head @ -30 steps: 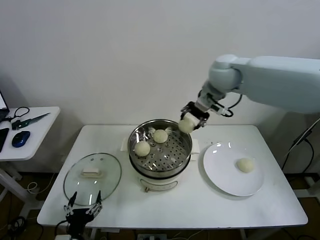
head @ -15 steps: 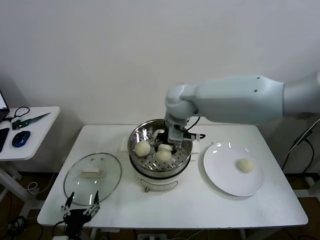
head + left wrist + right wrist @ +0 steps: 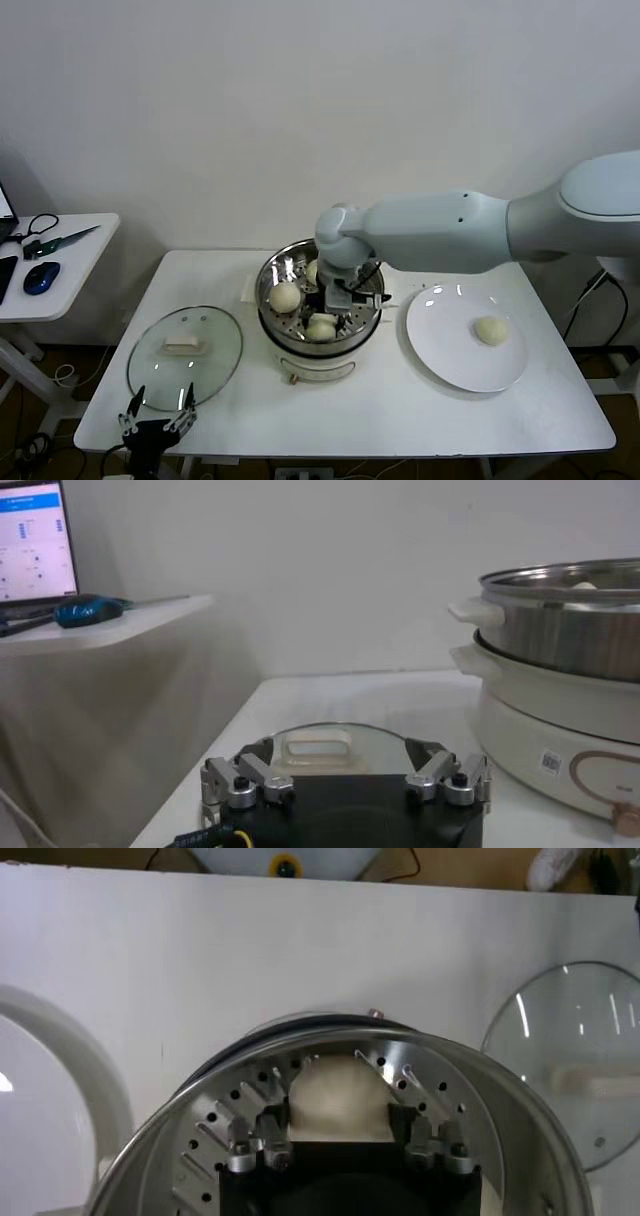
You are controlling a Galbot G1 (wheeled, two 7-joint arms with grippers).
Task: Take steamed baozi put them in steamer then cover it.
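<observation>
The steamer point(image 3: 300, 362) stands mid-table, also in the left wrist view point(image 3: 560, 630). My right gripper point(image 3: 333, 308) reaches down into it, opening around a baozi point(image 3: 321, 328) that rests on the perforated tray point(image 3: 440, 1083); the bun point(image 3: 338, 1093) fills the gap between the fingers point(image 3: 268, 1126). A second baozi point(image 3: 285, 296) lies at the tray's left, and a third point(image 3: 311, 271) is partly hidden behind the arm. The fourth baozi point(image 3: 490, 330) sits on the white plate point(image 3: 450, 365). The cover point(image 3: 185, 352) lies flat left of the steamer. My left gripper point(image 3: 158, 424) is open, raised at the table's front edge.
A small side table point(image 3: 60, 262) with a blue mouse point(image 3: 41, 278) and cables stands to the left. The wall is close behind the table. The cover's handle point(image 3: 314, 750) lies just ahead of my left gripper point(image 3: 342, 780). The plate's rim point(image 3: 70, 1063) is beside the steamer.
My right arm carried the baozi from above the steamer's back rim down into the pot and toward its front. The left arm has barely moved.
</observation>
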